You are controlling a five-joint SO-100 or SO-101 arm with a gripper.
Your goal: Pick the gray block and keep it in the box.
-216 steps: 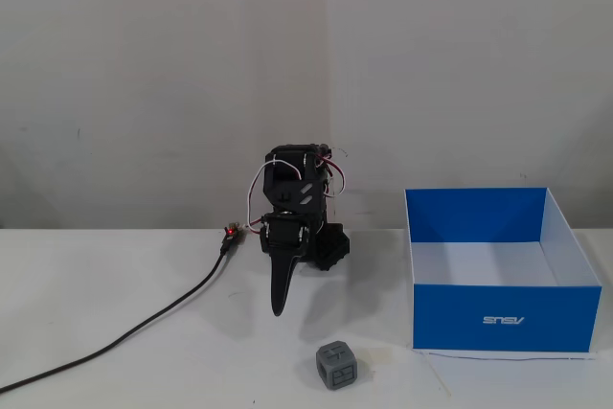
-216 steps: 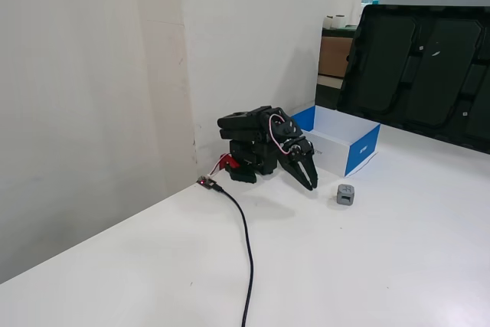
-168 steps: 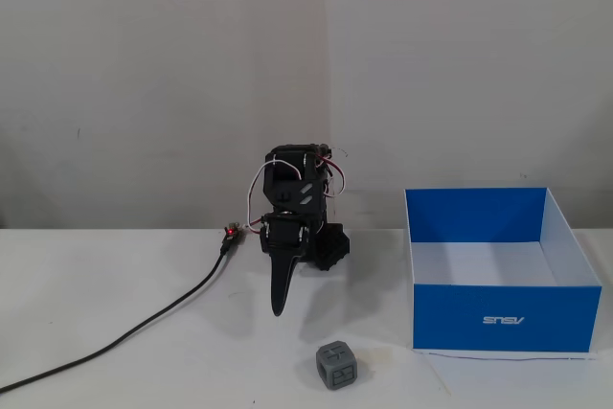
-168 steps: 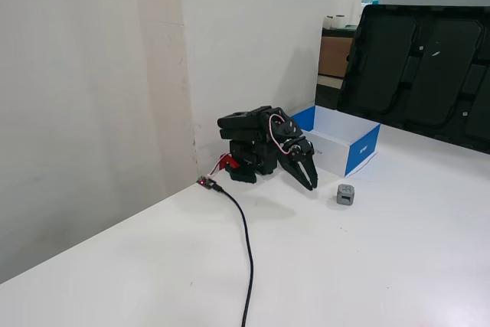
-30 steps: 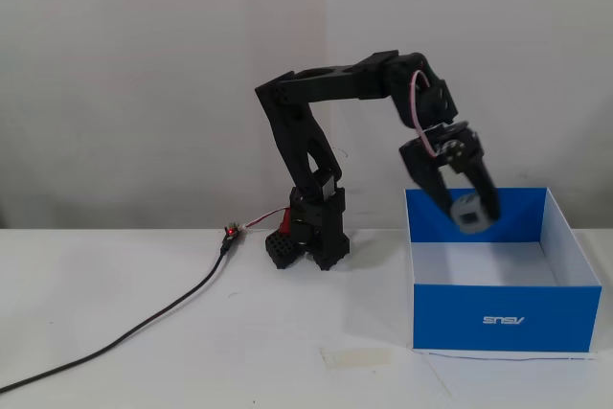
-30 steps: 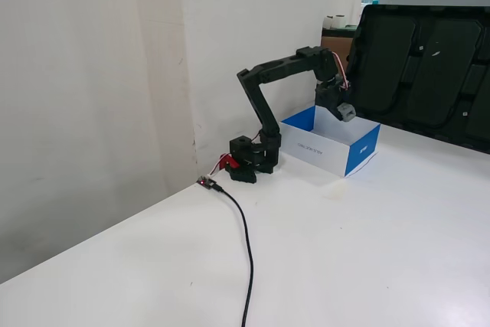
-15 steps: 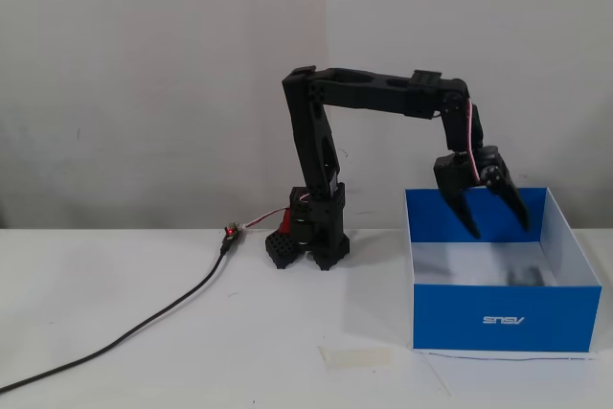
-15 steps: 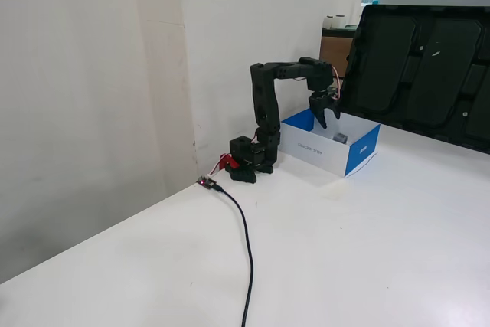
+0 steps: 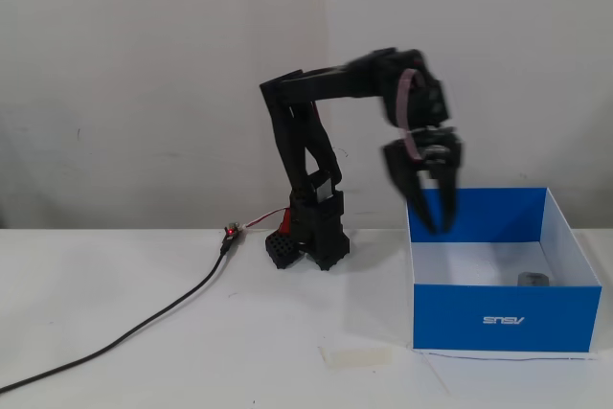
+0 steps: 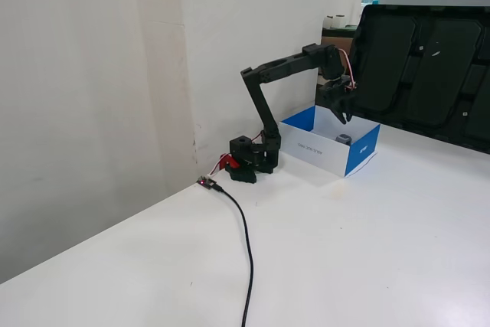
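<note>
The white table (image 9: 115,294) carries everything, and the blue cardboard box (image 9: 506,318) with its white inside is the landmark for what follows. In a fixed view the black arm (image 9: 306,141) stands on the table to the left of the box, its base just beside the box's left wall, and it reaches over toward the box. Its gripper (image 9: 431,222) hangs above the box's left rear corner, fingers pointing down, spread apart and holding nothing; it is motion-blurred. A black cable (image 9: 124,332) runs across the table well to the left of the box. The gray block (image 9: 533,280) lies inside the box on its white floor, near the front right part, clear of the gripper. A small pale strip of tape (image 9: 356,356) lies on the table just left of the box's front wall.
</note>
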